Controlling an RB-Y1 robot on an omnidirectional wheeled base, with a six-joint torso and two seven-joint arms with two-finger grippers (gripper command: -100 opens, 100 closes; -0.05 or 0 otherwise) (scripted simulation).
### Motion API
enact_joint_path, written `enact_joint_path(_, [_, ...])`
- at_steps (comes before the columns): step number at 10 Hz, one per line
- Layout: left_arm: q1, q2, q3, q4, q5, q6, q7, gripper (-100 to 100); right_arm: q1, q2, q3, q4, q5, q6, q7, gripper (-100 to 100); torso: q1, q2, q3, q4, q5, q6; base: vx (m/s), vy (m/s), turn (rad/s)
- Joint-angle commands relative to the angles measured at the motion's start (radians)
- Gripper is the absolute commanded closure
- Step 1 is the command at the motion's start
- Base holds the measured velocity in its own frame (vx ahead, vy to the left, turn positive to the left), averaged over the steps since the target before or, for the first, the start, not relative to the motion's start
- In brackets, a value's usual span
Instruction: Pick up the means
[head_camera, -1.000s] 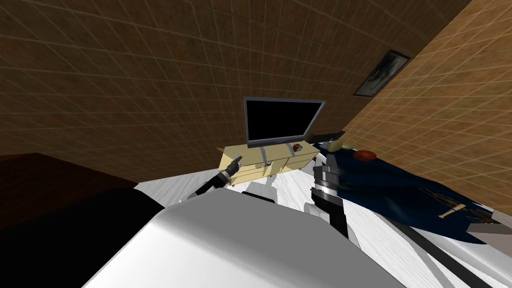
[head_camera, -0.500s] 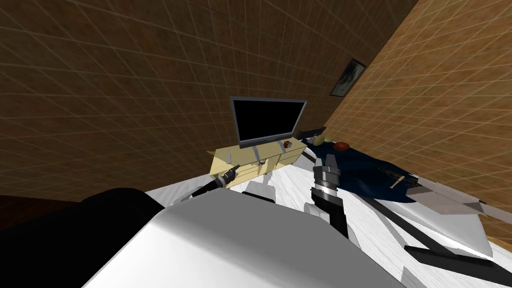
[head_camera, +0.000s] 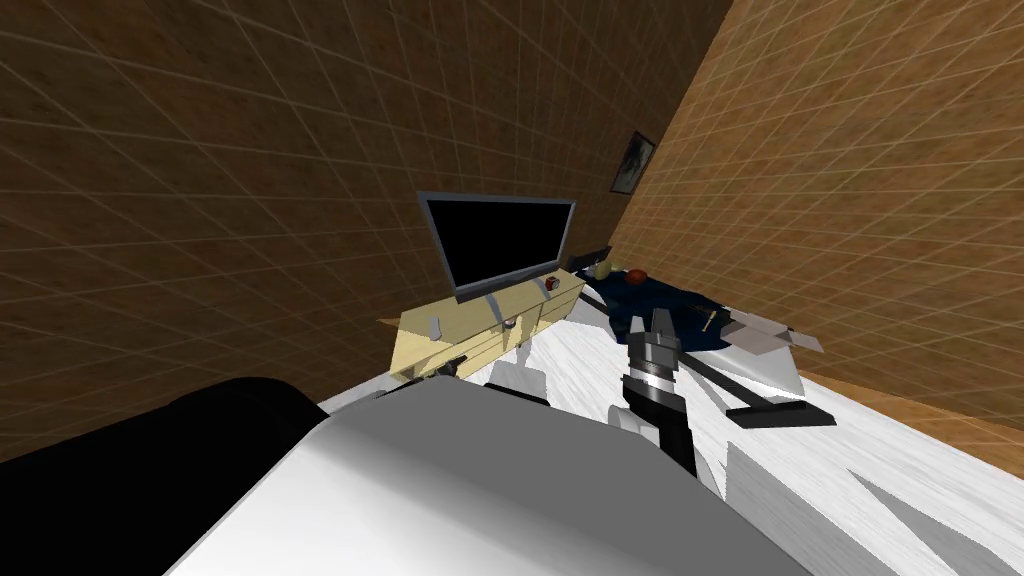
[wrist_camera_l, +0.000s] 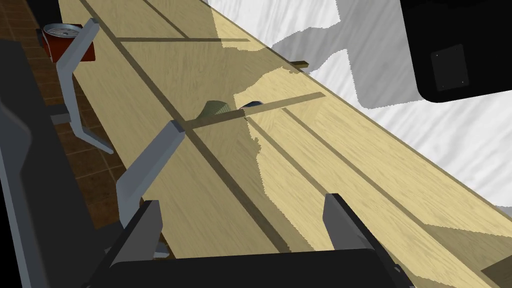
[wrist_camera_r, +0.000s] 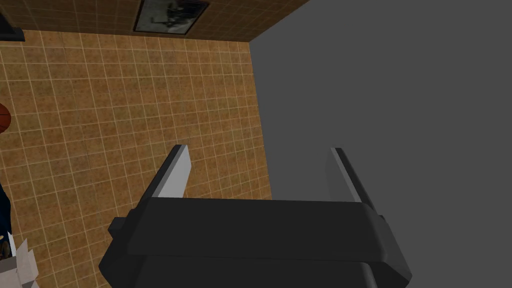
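Observation:
A pale wood cabinet (head_camera: 470, 330) carries a black TV (head_camera: 495, 240) on grey legs (wrist_camera_l: 150, 160). On its top stand a small red item with a round grey face (wrist_camera_l: 62, 37), also seen as the red item (head_camera: 551, 286) beside the TV, and a small olive-grey cylinder (wrist_camera_l: 215, 108) with a dark bit (wrist_camera_l: 251, 104) next to it. My left gripper (wrist_camera_l: 242, 202) hovers open in front of the cabinet, short of the cylinder; the left gripper (head_camera: 455, 362) sits at the cabinet's front. My right gripper (wrist_camera_r: 258, 149) is open and holds nothing, raised as the right gripper (head_camera: 655, 325) to the cabinet's right.
A dark blue rug (head_camera: 660, 305) with an orange ball (head_camera: 637, 275) lies right of the cabinet. White slabs with dark bars (head_camera: 770, 385) lie on the white floor at the right. A black mass (head_camera: 150, 460) sits at my left. Brown tiled walls close the corner.
I have turned, so the cabinet, TV and rug slid left and grew smaller. The white slabs came further into view at the right. My left gripper sank lower against the cabinet front.

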Motion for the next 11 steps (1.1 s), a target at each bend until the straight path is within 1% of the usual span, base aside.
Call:
enact_joint_path(1, [-0.001, 0.002, -0.004, 0.004, 0.004, 0.035, 0.008, -100, 0.000, 0.000, 0.000, 0.000, 0.000, 0.000, 0.000, 0, 0.000, 0.000, 0.000, 0.000, 0.000, 0.000, 0.021, 0.020, -0.226])
enact_joint_path(4, [0.051, 0.087, -0.038, 0.096, 0.039, 0.086, 0.057, -100, 0.000, 0.000, 0.000, 0.000, 0.000, 0.000, 0.000, 0, 0.001, -0.001, 0.000, 0.000, 0.000, 0.000, 0.044, 0.043, -0.402])
enact_joint_path(5, [0.051, 0.089, -0.038, 0.096, 0.039, 0.086, 0.057, -100, 0.000, 0.000, 0.000, 0.000, 0.000, 0.000, 0.000, 0, 0.003, -0.002, -0.001, 0.000, 0.001, -0.001, 0.035, 0.062, -0.237])
enact_joint_path(6, [0.069, 0.112, -0.046, 0.126, 0.048, 0.101, 0.073, -100, 0.000, 0.000, 0.000, 0.000, 0.000, 0.000, 0.000, 0, 0.003, -0.001, -0.001, 0.000, 0.001, -0.001, 0.025, 0.066, -0.313])
enact_joint_path(7, [0.069, 0.112, -0.046, 0.126, 0.048, 0.101, 0.073, -100, 0.000, 0.000, 0.000, 0.000, 0.000, 0.000, 0.000, 0, 0.003, 0.000, 0.000, 0.000, 0.001, -0.001, 0.015, 0.050, -0.252])
enact_joint_path(8, [0.087, 0.132, -0.052, 0.156, 0.055, 0.115, 0.090, -100, 0.000, 0.000, 0.000, 0.000, 0.000, 0.000, 0.000, 0, 0.002, 0.000, 0.000, 0.000, 0.001, -0.001, 0.019, 0.059, -0.462])
enact_joint_path(10, [0.121, 0.162, -0.059, 0.214, 0.066, 0.139, 0.123, -100, 0.000, 0.000, 0.000, 0.000, 0.000, 0.000, 0.000, 0, 0.005, 0.000, 0.000, 0.000, 0.001, -0.001, 0.031, 0.116, -0.449])
enact_joint_path(11, [0.121, 0.162, -0.059, 0.214, 0.066, 0.139, 0.123, -100, 0.000, 0.000, 0.000, 0.000, 0.000, 0.000, 0.000, 0, 0.007, -0.002, -0.001, 0.000, 0.002, -0.001, 0.031, 0.116, -0.217])
